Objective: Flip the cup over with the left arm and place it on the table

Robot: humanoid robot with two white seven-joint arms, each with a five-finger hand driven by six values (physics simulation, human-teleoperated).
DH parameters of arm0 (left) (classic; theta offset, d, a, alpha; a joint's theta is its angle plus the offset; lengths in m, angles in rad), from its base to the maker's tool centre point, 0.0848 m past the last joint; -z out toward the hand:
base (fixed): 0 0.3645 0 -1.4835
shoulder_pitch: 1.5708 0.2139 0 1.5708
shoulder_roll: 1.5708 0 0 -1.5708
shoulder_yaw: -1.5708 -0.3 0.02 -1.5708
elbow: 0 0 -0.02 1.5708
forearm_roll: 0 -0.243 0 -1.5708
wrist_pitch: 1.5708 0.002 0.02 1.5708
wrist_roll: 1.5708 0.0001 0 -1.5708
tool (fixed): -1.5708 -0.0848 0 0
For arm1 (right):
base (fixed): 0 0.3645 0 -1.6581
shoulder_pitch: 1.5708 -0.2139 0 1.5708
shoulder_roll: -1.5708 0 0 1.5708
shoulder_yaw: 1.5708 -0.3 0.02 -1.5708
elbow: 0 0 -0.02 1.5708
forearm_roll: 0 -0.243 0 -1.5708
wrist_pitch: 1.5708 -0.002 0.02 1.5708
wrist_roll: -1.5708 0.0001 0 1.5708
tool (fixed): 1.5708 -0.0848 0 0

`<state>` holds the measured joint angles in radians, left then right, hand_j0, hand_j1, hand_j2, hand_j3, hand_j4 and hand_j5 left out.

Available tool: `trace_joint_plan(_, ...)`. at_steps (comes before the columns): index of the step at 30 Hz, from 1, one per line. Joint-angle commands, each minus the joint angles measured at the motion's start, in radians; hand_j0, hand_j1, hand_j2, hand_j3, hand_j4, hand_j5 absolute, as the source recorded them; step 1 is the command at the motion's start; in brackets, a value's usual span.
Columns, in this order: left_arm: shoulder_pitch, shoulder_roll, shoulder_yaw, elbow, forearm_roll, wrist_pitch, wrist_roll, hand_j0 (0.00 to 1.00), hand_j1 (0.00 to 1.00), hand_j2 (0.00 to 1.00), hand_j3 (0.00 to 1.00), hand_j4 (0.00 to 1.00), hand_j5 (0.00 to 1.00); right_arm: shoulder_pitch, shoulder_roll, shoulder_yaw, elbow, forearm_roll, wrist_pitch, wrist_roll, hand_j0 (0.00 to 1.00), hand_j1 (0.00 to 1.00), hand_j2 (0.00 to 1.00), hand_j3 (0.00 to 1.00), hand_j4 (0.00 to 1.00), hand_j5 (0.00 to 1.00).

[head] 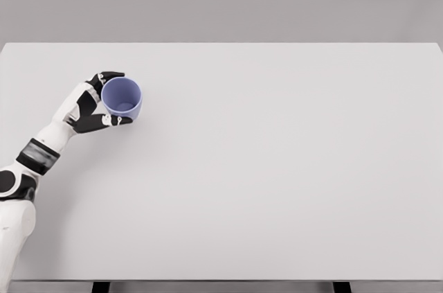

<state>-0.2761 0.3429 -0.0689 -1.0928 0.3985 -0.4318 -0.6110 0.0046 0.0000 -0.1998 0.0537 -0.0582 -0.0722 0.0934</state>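
L hand (93,102) grips upright purple cup (122,97) on table (277,168)

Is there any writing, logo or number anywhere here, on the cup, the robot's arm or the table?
None can be read.
The purple cup shows plain walls and a bare inside.
The left hand, its fingers around the cup, shows only white and black casing with no lettering visible.
The table is plain white, without marks or signs.

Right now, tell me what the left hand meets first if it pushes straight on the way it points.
The left hand points right, with the cup already between its fingers. Beyond it, only bare table shows.
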Motion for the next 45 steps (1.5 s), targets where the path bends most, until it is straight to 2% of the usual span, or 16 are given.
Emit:
trace_joint_plan(1, 0.000, -0.002, 0.000, 0.007, 0.031, 0.002, 0.000, 0.66, 0.66, 0.66, 0.66, 0.66, 0.66, 0.000, 0.000, -0.001, 0.000, 0.000, 0.000, 0.000, 1.00, 1.00, 1.00, 1.00, 1.00, 1.00)
trace_joint_plan(9, 0.011, -0.002, -0.002, 0.014, 0.109, 0.007, 0.000, 0.66, 0.66, 0.66, 0.66, 0.66, 0.66, 0.000, 0.000, 0.000, 0.000, 0.000, 0.000, 0.000, 1.00, 1.00, 1.00, 1.00, 1.00, 1.00)
trace_joint_plan(17, 0.015, -0.002, -0.008, 0.014, 0.111, 0.025, 0.000, 0.67, 0.67, 0.67, 0.67, 0.67, 0.67, 0.000, 0.000, 0.000, 0.000, 0.000, -0.001, 0.000, 1.00, 1.00, 1.00, 1.00, 1.00, 1.00)
trace_joint_plan(30, 0.023, 0.001, -0.009, 0.011, 0.160, 0.088, 0.000, 0.68, 0.68, 0.68, 0.68, 0.68, 0.68, 0.000, 0.000, -0.001, 0.000, 0.000, 0.000, 0.000, 1.00, 1.00, 1.00, 1.00, 1.00, 1.00)
trace_joint_plan(32, 0.023, 0.001, -0.011, 0.011, 0.158, 0.088, 0.000, 0.71, 0.71, 0.71, 0.71, 0.71, 0.71, 0.000, 0.000, 0.000, 0.000, 0.000, 0.000, 0.000, 1.00, 1.00, 1.00, 1.00, 1.00, 1.00)
trace_joint_plan(34, 0.023, 0.001, -0.011, 0.011, 0.154, 0.088, 0.000, 0.78, 0.78, 0.78, 0.78, 0.78, 0.78, 0.000, 0.000, 0.000, 0.000, 0.000, 0.000, 0.000, 1.00, 1.00, 1.00, 1.00, 1.00, 1.00)
trace_joint_plan(41, 0.025, 0.001, -0.011, 0.007, 0.143, 0.088, 0.000, 0.94, 0.94, 0.94, 0.94, 0.94, 0.94, 0.000, 0.000, 0.000, 0.000, 0.000, 0.000, 0.000, 1.00, 1.00, 1.00, 1.00, 1.00, 1.00)
trace_joint_plan(45, 0.025, 0.002, -0.009, 0.007, 0.143, 0.088, 0.000, 0.97, 0.97, 0.97, 0.97, 0.97, 0.97, 0.000, 0.000, -0.001, 0.000, 0.000, 0.000, 0.000, 1.00, 1.00, 1.00, 1.00, 1.00, 1.00)
